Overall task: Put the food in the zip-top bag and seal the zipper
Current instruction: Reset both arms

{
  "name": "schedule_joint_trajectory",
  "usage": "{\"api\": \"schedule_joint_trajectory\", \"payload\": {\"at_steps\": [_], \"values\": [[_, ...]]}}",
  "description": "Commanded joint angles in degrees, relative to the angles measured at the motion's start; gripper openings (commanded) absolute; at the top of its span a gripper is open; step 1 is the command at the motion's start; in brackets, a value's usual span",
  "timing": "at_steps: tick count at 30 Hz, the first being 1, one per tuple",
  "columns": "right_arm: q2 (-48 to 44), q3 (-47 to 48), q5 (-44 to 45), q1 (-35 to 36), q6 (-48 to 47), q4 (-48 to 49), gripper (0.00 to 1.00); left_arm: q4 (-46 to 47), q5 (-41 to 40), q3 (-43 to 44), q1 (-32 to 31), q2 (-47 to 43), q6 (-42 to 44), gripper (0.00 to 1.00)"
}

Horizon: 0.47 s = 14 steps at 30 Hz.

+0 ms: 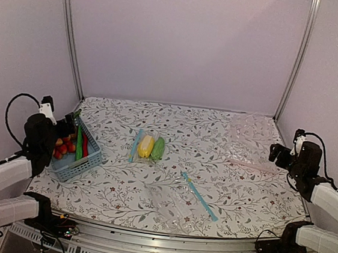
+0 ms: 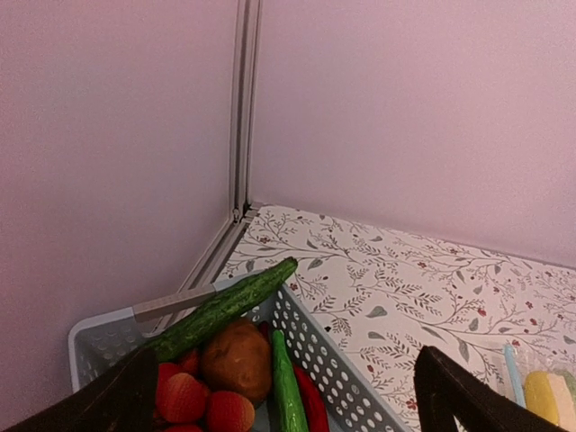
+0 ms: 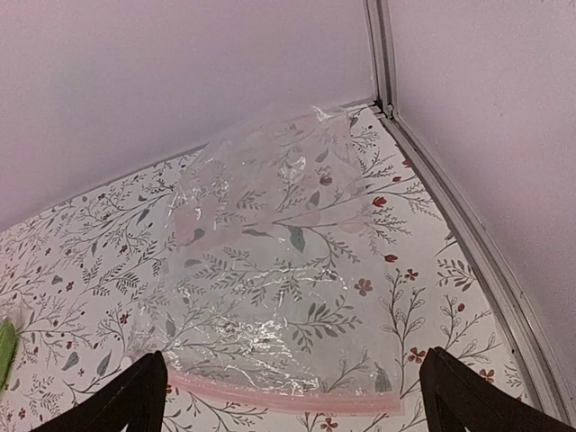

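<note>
Food [image 1: 146, 146] lies seemingly inside zip-top bag [image 1: 151, 134], well right of left gripper [image 2: 286, 400], well left of right gripper [image 3: 292, 396]; both spread wide, empty. Zipper [image 1: 135, 145] seal unconfirmed, likely left to do.

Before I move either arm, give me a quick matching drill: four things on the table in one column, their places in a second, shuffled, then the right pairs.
Things:
1. basket
2. pink-strip bag
3. large blue-strip bag
4. yellow piece

Places:
A. far right
B. front middle
C. left side
D. centre, beside the green piece

Pairs: 1-C, 2-A, 3-B, 4-D
</note>
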Motion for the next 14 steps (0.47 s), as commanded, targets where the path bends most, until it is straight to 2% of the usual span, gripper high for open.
{"api": "schedule_joint_trajectory", "payload": {"at_steps": [1, 14], "values": [[-2.6, -2.0, 5.4, -0.3, -2.6, 8.7, 0.99, 12.2, -2.6, -4.4, 0.3, 1.7, 3.0, 1.00], [-3.8, -3.2, 4.5, -0.3, -2.5, 8.6, 0.99, 15.5, -3.2, -5.6, 0.3, 6.1, 0.8, 0.99]]}}
